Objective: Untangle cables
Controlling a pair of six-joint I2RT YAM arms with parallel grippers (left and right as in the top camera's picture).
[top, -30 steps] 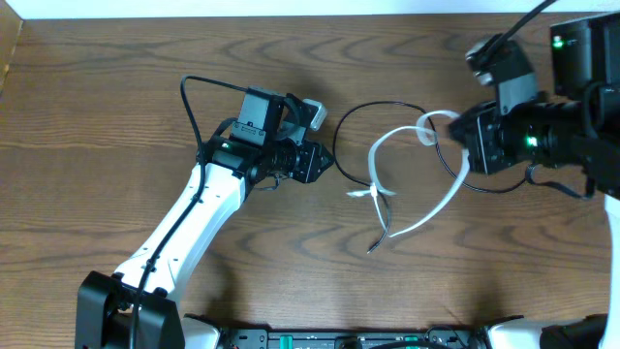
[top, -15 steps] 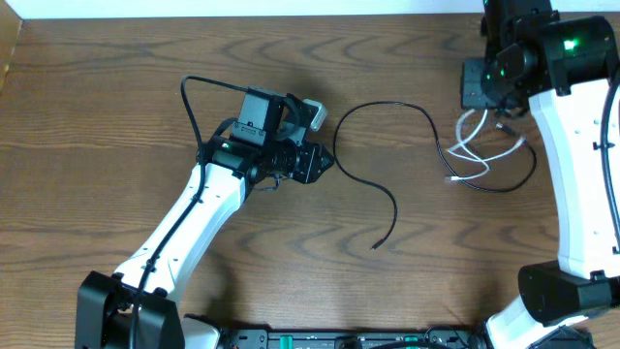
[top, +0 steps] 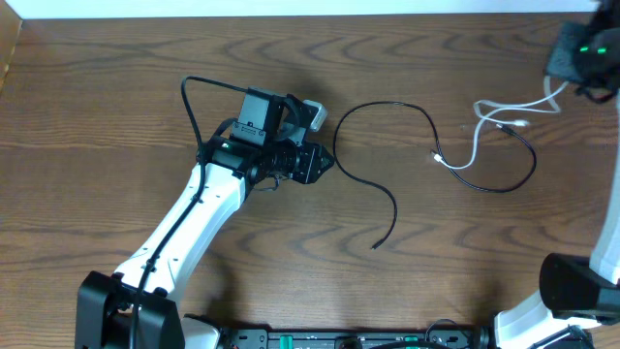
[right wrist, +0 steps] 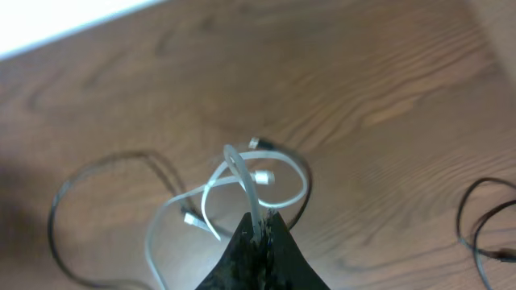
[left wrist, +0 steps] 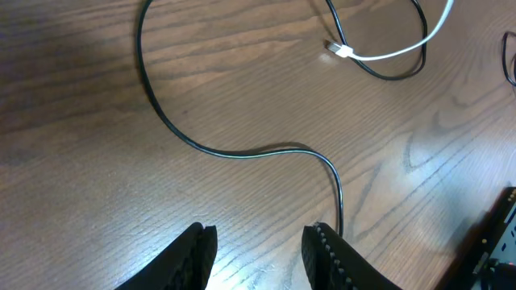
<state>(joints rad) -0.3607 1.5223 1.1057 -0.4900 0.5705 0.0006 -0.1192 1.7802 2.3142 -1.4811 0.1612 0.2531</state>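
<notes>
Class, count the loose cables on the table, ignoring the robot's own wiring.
2. The black cable curves across the middle; the white cable runs into the right gripper.

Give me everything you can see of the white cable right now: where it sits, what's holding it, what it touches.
The thin white flexible cable looks like smooth plastic-sheathed cord with small plug ends. The right gripper is shut on it at the far right of the wooden table. From there it trails left in loose loops above the wood. Its leftmost plug lies against or across the thin black cable.
</notes>
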